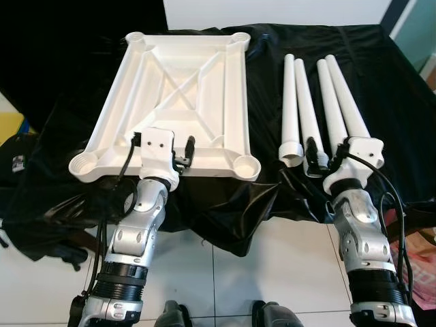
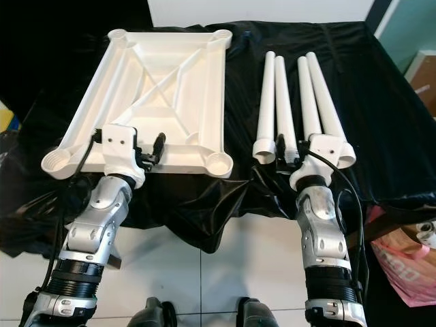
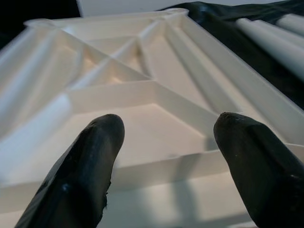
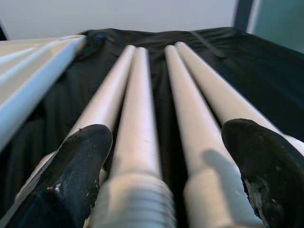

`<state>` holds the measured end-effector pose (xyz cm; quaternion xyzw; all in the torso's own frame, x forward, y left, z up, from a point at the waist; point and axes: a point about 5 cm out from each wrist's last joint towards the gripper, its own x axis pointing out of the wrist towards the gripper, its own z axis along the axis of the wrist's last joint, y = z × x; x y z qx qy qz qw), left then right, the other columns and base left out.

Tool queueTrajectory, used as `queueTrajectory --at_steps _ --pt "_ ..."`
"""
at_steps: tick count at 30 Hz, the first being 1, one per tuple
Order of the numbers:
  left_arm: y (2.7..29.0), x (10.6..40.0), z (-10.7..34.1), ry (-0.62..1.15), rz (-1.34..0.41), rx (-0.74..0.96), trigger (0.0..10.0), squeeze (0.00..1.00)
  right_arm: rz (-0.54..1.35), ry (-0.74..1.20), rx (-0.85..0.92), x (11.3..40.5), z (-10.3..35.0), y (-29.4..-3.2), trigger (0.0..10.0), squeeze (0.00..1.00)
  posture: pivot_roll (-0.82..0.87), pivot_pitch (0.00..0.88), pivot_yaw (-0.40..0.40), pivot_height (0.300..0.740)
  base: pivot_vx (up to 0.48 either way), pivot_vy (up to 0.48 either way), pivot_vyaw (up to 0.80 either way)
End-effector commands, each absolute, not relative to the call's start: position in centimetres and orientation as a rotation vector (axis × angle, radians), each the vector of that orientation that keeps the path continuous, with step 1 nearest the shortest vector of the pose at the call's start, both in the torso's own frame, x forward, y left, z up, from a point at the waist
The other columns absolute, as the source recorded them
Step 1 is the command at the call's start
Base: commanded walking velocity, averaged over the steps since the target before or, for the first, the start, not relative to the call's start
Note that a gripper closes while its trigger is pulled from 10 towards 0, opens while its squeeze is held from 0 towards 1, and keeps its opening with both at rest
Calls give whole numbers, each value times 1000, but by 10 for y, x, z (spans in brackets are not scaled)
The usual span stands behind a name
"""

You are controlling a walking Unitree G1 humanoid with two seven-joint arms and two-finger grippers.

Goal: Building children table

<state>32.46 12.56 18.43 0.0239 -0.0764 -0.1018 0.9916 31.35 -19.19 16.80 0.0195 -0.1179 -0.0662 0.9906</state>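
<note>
A white plastic tabletop [image 1: 177, 95] lies upside down on the black-draped table, ribs up, with a round socket at each corner. Beside it on the right lie several white tapered legs [image 1: 320, 102], side by side with their thick threaded ends toward me. My left gripper [image 1: 163, 144] is open over the tabletop's near edge; in the wrist view its fingers [image 3: 85, 166] straddle the ribbed underside [image 3: 142, 95]. My right gripper [image 1: 330, 151] is open at the legs' near ends, its fingertips [image 4: 266, 171] either side of the two middle legs [image 4: 137, 118].
A black cloth [image 1: 381, 75] covers the table and hangs over its front edge. White floor tiles [image 1: 272, 272] lie below. A dark bag [image 1: 27, 204] sits on the floor at the left and a pink bag [image 2: 402, 266] at the right.
</note>
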Motion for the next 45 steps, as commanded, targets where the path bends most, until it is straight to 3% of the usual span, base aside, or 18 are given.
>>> queueTrajectory --at_steps 1,6,11,24,25,27,28,29,45 --pt "125 324 180 -146 -229 35 10000 0 -134 -215 33 313 163 -189 10000 0 -109 154 26 740 0 0 0" --pt "120 321 186 -186 -298 5 10000 0 -120 -174 38 325 157 -177 10000 0 -83 108 11 740 0 0 0" --pt "108 316 185 -184 -332 -1 10000 0 -111 -110 64 336 153 -184 10000 0 -63 79 0 740 0 0 0" --pt "99 312 187 -208 -386 23 10000 0 -77 6 45 347 139 -184 10000 0 -26 74 -20 740 0 0 0" --pt "101 313 191 -221 -374 30 10000 0 -82 28 48 348 134 -181 5176 0 -21 75 -27 740 0 0 0" --pt "101 313 191 -221 -374 30 10000 0 -82 28 48 348 134 -181 5176 0 -21 75 -27 740 0 0 0" --pt "102 314 192 -223 -369 31 10000 0 -82 41 60 349 132 -180 0 0 -18 79 -28 740 0 0 0" --pt "101 314 193 -226 -367 31 10000 0 -70 50 77 350 130 -178 10000 0 -17 81 -27 740 0 0 0" --pt "98 315 203 -260 -373 45 10000 0 -216 132 60 349 110 -194 10000 0 -18 90 -13 740 0 0 0"
